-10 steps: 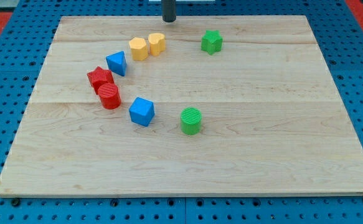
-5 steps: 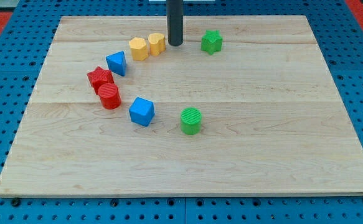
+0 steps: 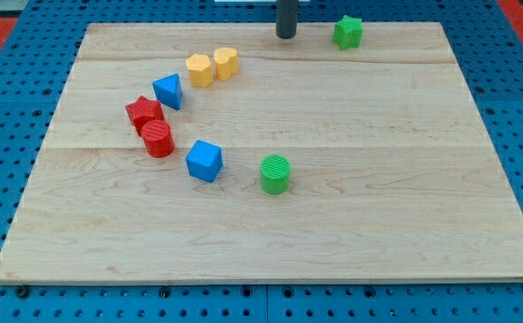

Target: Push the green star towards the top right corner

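- No gripper on this rig; just the rod, so nothing to call apart, together or clamped. My tip [image 3: 285, 36] sat near the table's top edge, a bit right of centre.
- Tip was to the left of the green star [image 3: 348, 31], roughly level with it, clear gap between them, not touching.
- Green star was close to the top edge of the table [image 3: 405, 179], right of centre, short of the top right corner.
- Handling, my read: small, rigid, light block, looked like plastic. Should slide easily on smooth wood and not deform. Star points mean an off-centre push would likely spin it or let it slip off the rod.
- No grasping possible; contact point is what counts. I'd have met it on its left flank, aimed through the middle, ideally seated in a notch between two points. Push line mostly rightward, little room left toward the top edge, risk of shoving it off the table.
- Further out, all well apart from the tip: two yellow blocks [image 3: 212, 65] touching, blue block [image 3: 168, 91], red star [image 3: 143, 112] against red cylinder [image 3: 158, 139], second blue block [image 3: 204, 161], green cylinder [image 3: 275, 174].
- None of these lay in the push path.
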### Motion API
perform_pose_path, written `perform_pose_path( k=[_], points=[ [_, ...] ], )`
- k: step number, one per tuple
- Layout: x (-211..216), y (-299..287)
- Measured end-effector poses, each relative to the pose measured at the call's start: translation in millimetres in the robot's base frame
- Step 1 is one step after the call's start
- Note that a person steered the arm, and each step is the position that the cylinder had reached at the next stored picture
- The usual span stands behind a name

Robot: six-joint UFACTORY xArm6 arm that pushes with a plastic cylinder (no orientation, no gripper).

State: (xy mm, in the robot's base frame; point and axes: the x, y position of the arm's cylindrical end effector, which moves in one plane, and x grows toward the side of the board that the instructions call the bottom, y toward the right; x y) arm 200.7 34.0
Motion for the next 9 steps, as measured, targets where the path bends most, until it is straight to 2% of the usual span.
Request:
perform_pose_path(
  k=[1,2,3,4,5,6,8,9],
  points=[
    [-8,64],
    [10,97],
    [20,101],
    [21,59],
    [34,-14],
    [21,-78],
    [5,-144],
    [29,-157]
  ],
)
